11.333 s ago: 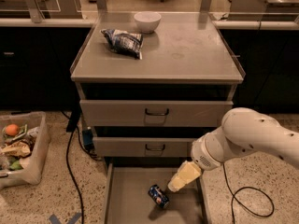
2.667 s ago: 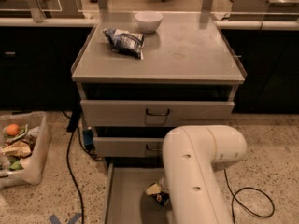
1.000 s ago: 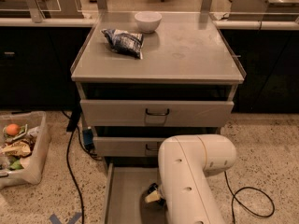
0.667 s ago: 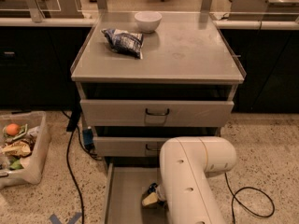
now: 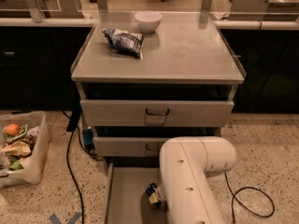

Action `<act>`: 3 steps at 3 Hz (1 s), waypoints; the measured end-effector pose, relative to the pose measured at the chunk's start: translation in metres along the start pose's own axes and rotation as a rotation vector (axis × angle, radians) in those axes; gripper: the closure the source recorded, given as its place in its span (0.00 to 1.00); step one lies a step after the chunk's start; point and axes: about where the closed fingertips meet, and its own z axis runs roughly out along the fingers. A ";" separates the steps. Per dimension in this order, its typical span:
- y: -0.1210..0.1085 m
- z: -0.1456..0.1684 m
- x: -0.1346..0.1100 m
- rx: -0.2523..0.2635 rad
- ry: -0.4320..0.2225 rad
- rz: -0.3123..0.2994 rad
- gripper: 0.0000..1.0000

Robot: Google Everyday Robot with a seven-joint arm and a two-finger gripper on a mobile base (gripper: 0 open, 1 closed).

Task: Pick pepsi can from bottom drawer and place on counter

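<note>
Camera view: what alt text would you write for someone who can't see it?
A white robot arm reaches down into the open bottom drawer, its pincer right beside a small dark-blue pepsi can inside it. On the counter above sit a blue-and-white snack bag and a white bowl.

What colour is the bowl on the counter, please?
The bowl is white, camera view; the gripper is in the bottom drawer.
</note>
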 end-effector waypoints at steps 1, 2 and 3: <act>0.000 0.000 0.000 0.000 0.000 0.000 0.66; 0.004 -0.010 -0.006 -0.071 -0.023 -0.013 0.88; -0.001 -0.052 -0.057 -0.191 -0.165 -0.089 1.00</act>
